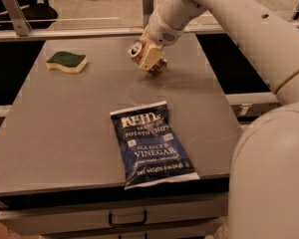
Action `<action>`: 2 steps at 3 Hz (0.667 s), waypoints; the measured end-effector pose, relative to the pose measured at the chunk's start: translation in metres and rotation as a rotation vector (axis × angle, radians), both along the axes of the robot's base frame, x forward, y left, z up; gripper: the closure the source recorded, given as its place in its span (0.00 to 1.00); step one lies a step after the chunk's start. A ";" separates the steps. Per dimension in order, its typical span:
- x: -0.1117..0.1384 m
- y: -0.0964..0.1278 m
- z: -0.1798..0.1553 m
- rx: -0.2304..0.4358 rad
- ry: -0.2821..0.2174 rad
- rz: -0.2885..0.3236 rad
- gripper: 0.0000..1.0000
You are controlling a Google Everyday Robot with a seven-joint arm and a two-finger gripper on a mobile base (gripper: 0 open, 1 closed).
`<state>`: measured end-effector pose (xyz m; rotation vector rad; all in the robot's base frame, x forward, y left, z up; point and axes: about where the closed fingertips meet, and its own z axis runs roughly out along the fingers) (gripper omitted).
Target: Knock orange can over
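Over the far half of the tabletop: the pale two-finger gripper (148, 59) is found at the end of the white jointed robot arm (229, 19), which reaches in from the upper right.
Gripper state: the jaws are opening around the small orange-brown metal drink can (137, 50); one beige finger is laid across the can's side.
Orange can, position: the can is between the opening fingers, tilted steeply, with its silver top rim turned up and to the left and its lower end down and to the right, at or just above the table; contact with the surface cannot be told.
Task progress: the can is judged tipped well off upright but not yet lying on its side; release is under way.
Table: a flat grey rectangular tabletop (65, 123) is recorded beneath the gripper.
Near item: a dark blue potato chip bag with white lettering (152, 144) is laid flat at the front edge, well apart from the can.
Far item: a green-topped yellow sponge (66, 61) is placed at the far left, well apart from the gripper.
Below: a drawer front with a dark handle (127, 218) is seen under the table edge.
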<state>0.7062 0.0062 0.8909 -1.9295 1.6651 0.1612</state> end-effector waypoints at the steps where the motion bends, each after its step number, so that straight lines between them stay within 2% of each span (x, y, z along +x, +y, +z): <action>1: -0.004 0.010 -0.010 -0.027 0.011 0.043 0.12; 2: -0.005 0.016 -0.017 -0.046 0.022 0.073 0.00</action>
